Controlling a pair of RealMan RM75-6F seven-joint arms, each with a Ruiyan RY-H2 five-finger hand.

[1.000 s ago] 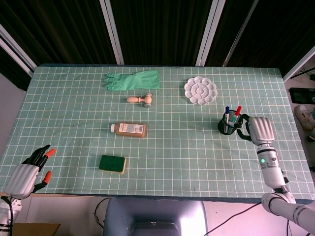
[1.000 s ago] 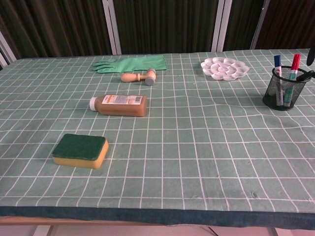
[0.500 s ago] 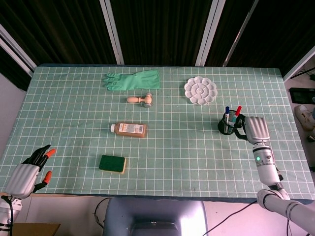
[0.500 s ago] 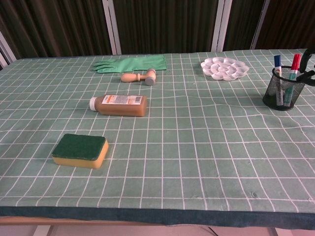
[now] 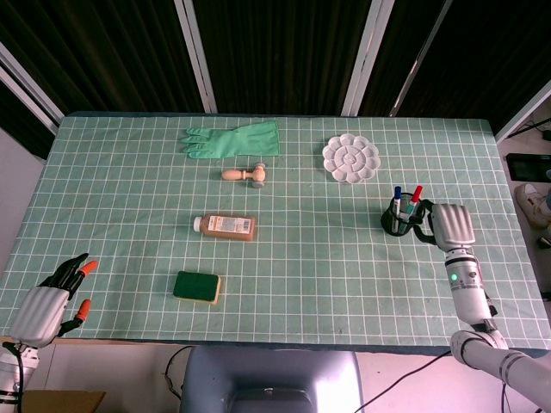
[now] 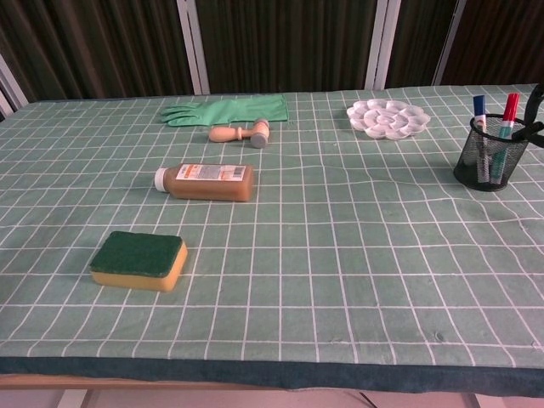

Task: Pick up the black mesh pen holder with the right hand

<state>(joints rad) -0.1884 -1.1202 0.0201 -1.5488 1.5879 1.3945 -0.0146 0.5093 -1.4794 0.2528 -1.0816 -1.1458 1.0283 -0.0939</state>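
The black mesh pen holder [image 5: 397, 218] stands upright on the green gridded cloth at the right, with a blue and a red marker in it. In the chest view the pen holder [image 6: 488, 159] is near the right edge. My right hand [image 5: 446, 225] sits just right of it, its dark fingers [image 5: 422, 220] curving towards the holder's side. Those fingers [image 6: 532, 127] reach the holder's rim in the chest view, and no closed grip shows. My left hand [image 5: 52, 303] hovers over the table's near left corner, fingers spread and holding nothing.
A white paint palette [image 5: 350, 158] lies behind the holder. Further left lie a green rubber glove [image 5: 232, 140], a wooden mallet [image 5: 247, 175], a brown bottle on its side [image 5: 225, 226] and a green-and-yellow sponge [image 5: 197, 286]. The table's right edge runs close past my right hand.
My right hand has shifted slightly beside the pen holder, its fingers a little closer to the rim. The holder and my left hand have not moved.
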